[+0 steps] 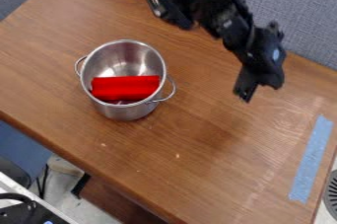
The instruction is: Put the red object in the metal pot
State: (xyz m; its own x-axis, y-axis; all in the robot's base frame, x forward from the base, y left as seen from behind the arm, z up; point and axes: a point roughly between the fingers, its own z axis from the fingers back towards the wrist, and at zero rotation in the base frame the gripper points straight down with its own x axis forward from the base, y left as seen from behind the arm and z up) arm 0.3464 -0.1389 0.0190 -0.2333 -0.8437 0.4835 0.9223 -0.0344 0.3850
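Camera view, looking down at an angle onto a brown wooden desk (171,159) with visible grain. No brand, label or readable writing shows anywhere.

Left of centre stands the metal pot (125,85), round, shiny steel, with straight sides and a small handle on its left rim and another on its right. The red object (125,89) lies inside the pot, its flat red face across the front half of the opening, the bare steel floor showing behind it.

A black robot arm (198,6) reaches in from the top edge and slopes down to the right. Its gripper (245,91) sits right of the pot, well apart from it, pointing down toward the desk with its jaws clenched on nothing.

A strip of blue tape (309,159) lies slanted on the desk near the right edge. Behind the desk is a grey-blue fabric wall (283,11). Below the desk's front edge, blurred floor clutter and cables show at the lower left. Nothing stands between the pot and the gripper.
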